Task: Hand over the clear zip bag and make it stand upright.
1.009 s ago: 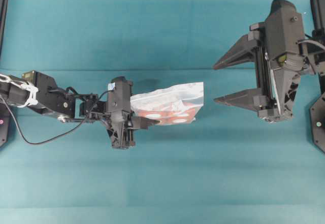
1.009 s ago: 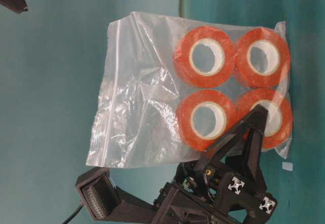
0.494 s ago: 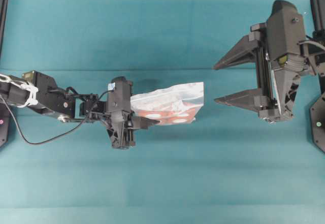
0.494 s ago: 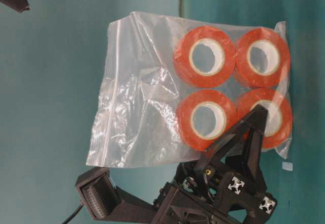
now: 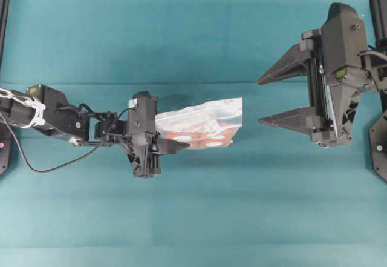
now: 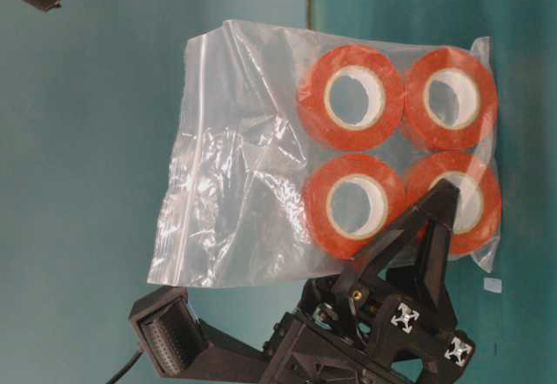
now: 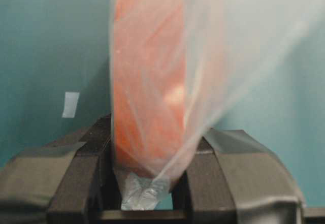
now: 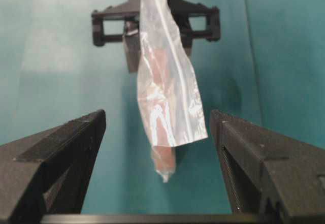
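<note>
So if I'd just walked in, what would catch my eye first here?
Probably the clear zip bag with four bright orange tape rolls inside, held up over the teal table near the middle. The left gripper has its fingers pinched on one edge of it. Off to the right, the right gripper waits wide open, facing the bag without touching it.

Overhead: clear zip bag (image 5: 202, 123) sits mid-table, left of centre, its left end between the left gripper (image 5: 162, 143) fingers. Right gripper (image 5: 273, 99) is at far right, well apart from the bag, facing it. Four tape rolls (image 6: 352, 97) inside the bag, two-by-two.
</note>
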`<action>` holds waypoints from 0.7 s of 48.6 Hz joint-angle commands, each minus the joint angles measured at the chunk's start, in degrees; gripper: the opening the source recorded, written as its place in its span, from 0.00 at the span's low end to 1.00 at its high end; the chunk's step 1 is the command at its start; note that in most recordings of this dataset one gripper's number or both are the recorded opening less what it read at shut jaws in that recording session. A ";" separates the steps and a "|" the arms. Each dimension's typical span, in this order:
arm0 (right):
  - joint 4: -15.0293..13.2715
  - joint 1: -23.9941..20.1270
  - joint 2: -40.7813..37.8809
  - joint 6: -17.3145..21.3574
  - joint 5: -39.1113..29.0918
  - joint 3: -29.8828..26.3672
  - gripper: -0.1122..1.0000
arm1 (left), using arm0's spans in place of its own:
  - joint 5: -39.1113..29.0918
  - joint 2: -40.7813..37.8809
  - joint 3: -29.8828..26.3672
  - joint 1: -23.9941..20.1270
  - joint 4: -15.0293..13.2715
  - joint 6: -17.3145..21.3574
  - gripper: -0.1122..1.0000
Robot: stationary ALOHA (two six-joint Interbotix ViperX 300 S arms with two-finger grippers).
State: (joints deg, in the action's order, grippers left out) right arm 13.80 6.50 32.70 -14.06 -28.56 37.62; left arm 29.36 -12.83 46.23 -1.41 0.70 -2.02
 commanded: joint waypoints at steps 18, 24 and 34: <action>0.26 -0.18 0.53 0.44 0.53 -0.09 0.87 | 0.18 0.70 -0.62 0.18 0.09 -0.09 0.30; 0.26 -0.09 0.53 0.44 0.35 -0.09 0.87 | 0.18 0.79 -0.62 0.18 0.09 0.00 0.30; 0.26 -0.09 0.62 0.44 0.35 0.18 0.87 | 0.18 0.62 -0.88 0.18 0.09 -0.09 0.31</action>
State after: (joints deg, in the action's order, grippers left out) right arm 13.89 6.50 32.78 -14.06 -28.56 38.32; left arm 29.44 -12.83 45.97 -1.32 0.70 -2.02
